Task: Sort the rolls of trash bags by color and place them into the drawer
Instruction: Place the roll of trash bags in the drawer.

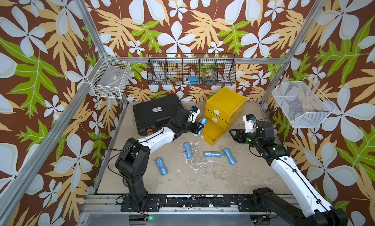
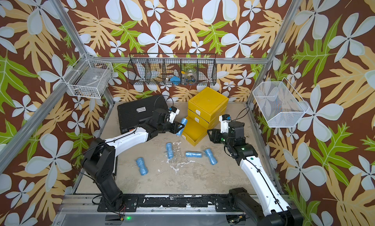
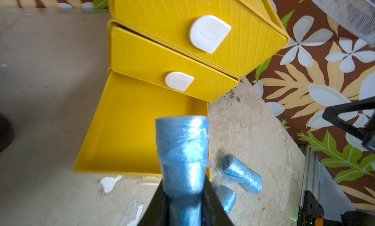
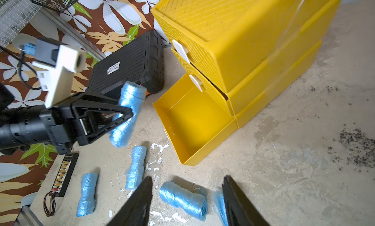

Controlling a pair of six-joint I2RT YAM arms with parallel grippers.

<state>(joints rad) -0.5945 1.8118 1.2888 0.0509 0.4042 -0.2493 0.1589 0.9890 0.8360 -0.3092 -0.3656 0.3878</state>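
Note:
My left gripper (image 3: 182,186) is shut on a blue roll of trash bags (image 3: 181,150), held on end just left of the open bottom drawer (image 3: 132,129) of the yellow drawer unit (image 1: 225,105). Both top views show this held roll (image 1: 202,126) (image 2: 181,126) beside the drawer's (image 1: 214,133) left wall. Several more blue rolls lie on the table in front, among them one at the left (image 1: 161,166) and one in the middle (image 1: 212,154). My right gripper (image 4: 187,177) is open, right of the drawer, above a lying roll (image 4: 182,198); it holds nothing.
A black case (image 1: 156,113) lies behind the left arm. The two upper drawers are shut. A black wire basket (image 1: 190,69) hangs on the back wall, a white wire basket (image 1: 109,81) at the left, and a white mesh basket (image 1: 302,105) at the right.

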